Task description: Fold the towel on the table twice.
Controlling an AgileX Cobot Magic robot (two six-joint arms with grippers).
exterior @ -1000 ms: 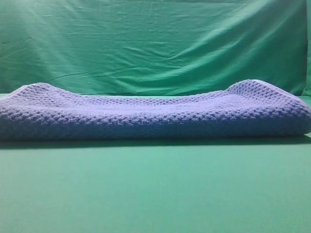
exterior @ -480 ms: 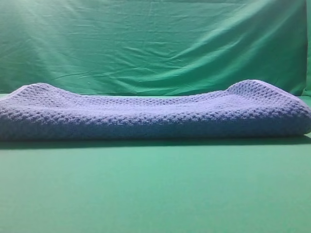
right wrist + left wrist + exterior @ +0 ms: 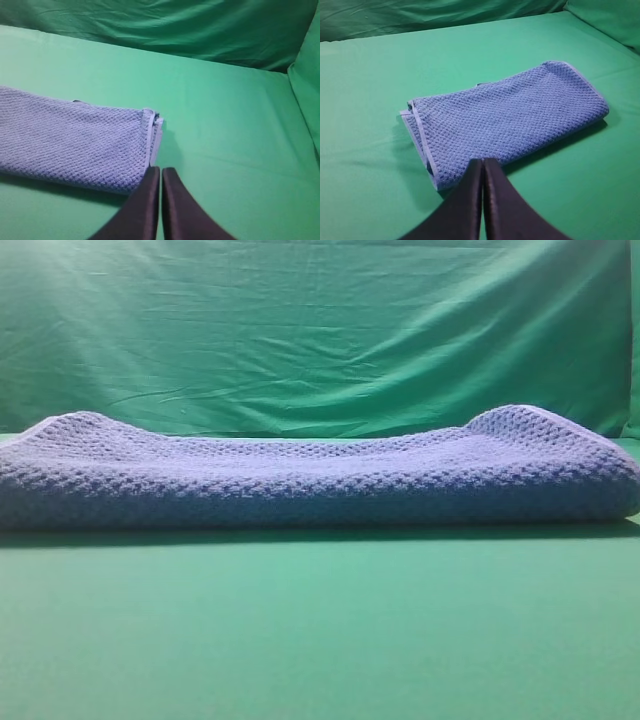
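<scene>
Towel (image 3: pixel 320 480): blue-grey, waffle weave, lies folded on bench (image 3: pixel 320 640); in high view stretches nearly edge to edge, both far corners humped up, middle sagging lower.
Towel, left wrist view (image 3: pixel 510 115): folded into long band, runs diagonally from near-left to far-right; paler hem along near-left short end w/ layered edges showing; far-right end rounded, hem along it too.
Towel, right wrist view (image 3: pixel 75 142): only right end in frame; stacked layers + pale hem at that end, near middle of pic; rest runs off left edge.
Bench: smooth bright green cloth, bare around towel; dark shadow strip under towel's near edge in high view.
Left gripper (image 3: pixel 483 161): jaws pressed together, nothing between; tips hang just at near long edge of towel; contact w/ towel can't be told.
Right gripper (image 3: pixel 161 169): jaws together, holding nothing; tips sit just beside towel's right end corner, over green cloth; touching or not unclear.
Grippers in high view: not seen.
Backdrop (image 3: pixel 320 330): wrinkled green curtain behind bench; also across top of both wrist views.
Right side, right wrist view: green cloth rising at an angle at frame edge (image 3: pixel 305 85).
</scene>
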